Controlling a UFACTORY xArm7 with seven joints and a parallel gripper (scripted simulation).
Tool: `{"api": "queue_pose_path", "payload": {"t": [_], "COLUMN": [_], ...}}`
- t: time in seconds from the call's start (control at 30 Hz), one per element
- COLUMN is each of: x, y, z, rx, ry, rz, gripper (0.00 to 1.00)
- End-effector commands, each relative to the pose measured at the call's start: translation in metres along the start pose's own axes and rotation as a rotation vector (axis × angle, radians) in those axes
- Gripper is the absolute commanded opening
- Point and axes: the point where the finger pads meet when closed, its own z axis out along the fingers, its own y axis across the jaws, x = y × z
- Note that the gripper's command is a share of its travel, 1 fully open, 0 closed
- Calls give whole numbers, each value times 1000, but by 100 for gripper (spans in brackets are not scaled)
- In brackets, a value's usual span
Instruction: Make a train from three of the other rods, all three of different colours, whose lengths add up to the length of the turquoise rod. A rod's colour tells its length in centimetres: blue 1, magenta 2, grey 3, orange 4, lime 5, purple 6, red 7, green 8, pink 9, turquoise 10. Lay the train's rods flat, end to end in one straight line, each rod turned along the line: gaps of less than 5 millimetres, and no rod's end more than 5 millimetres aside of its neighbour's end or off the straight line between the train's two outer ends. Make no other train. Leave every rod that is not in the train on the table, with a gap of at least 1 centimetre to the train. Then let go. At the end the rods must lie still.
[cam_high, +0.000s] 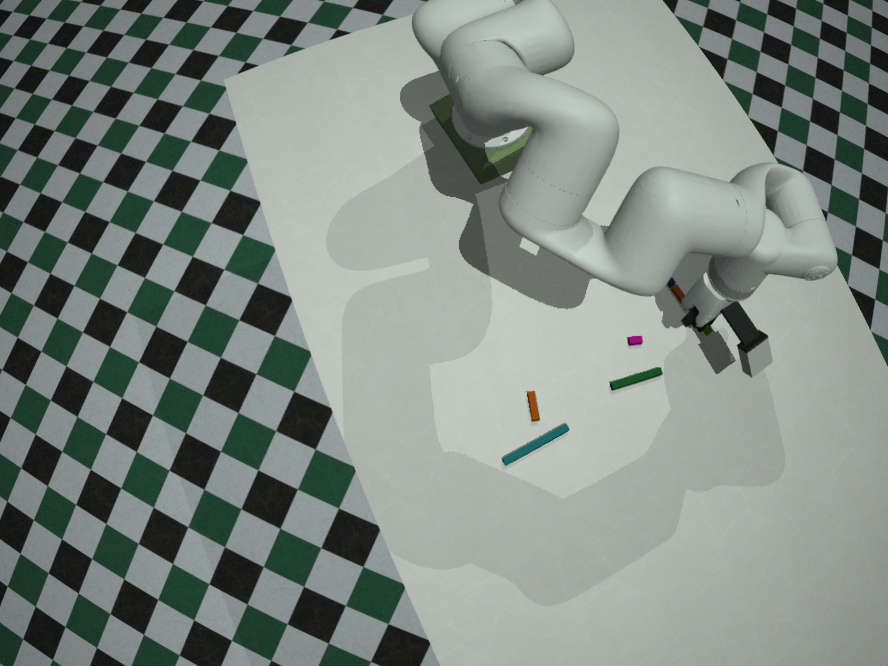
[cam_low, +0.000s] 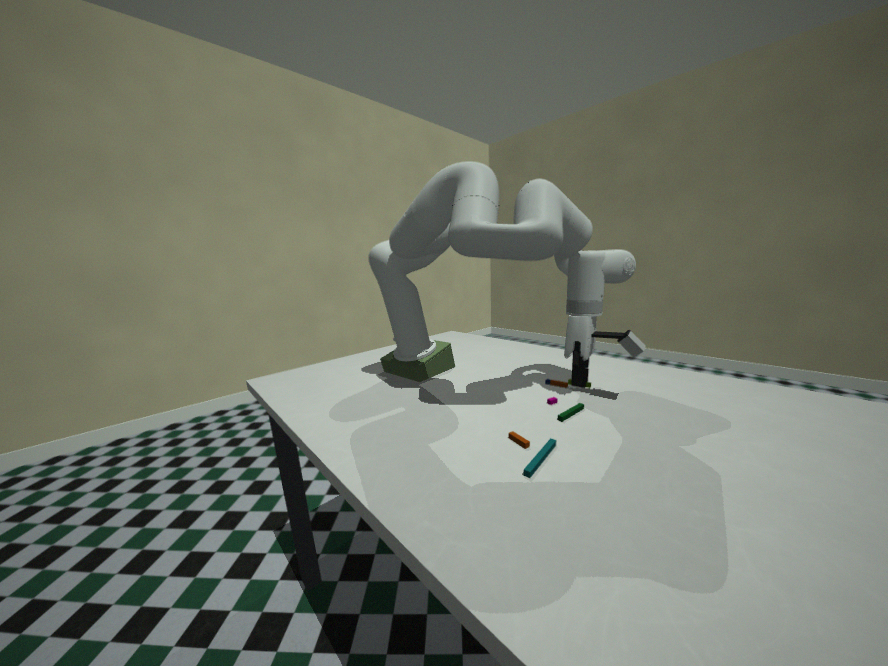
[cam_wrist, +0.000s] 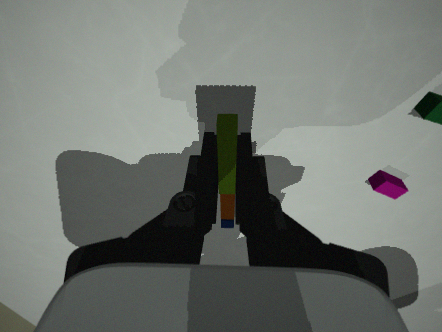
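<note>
My gripper (cam_high: 699, 322) (cam_low: 579, 379) (cam_wrist: 227, 152) is shut on a lime rod (cam_wrist: 227, 127) (cam_high: 707, 330), low at the table top near the right edge. In the wrist view the lime rod runs in one line with a short orange rod (cam_wrist: 227, 205) (cam_high: 677, 291) (cam_low: 558, 383) and a blue rod (cam_wrist: 227, 223) (cam_high: 671, 282) behind it, end to end. The turquoise rod (cam_high: 535, 444) (cam_low: 539, 457) lies flat nearer the table's middle, well apart from them.
A second orange rod (cam_high: 532, 405) (cam_low: 518, 439) lies beside the turquoise rod. A green rod (cam_high: 635, 378) (cam_low: 570, 412) (cam_wrist: 430, 107) and a magenta rod (cam_high: 634, 340) (cam_low: 551, 400) (cam_wrist: 388, 184) lie between it and my gripper. The arm's green base (cam_high: 487, 161) stands at the back.
</note>
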Motion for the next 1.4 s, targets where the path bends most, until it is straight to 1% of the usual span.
{"api": "queue_pose_path", "payload": {"t": [0.0,0.27,1.37], "x": [1,1,1], "y": [-1,-1,-1], "z": [1,7,8], "rx": [1,1,1], "ry": [3,3,3], "rz": [0,0,0], "gripper": [4,4,4]}}
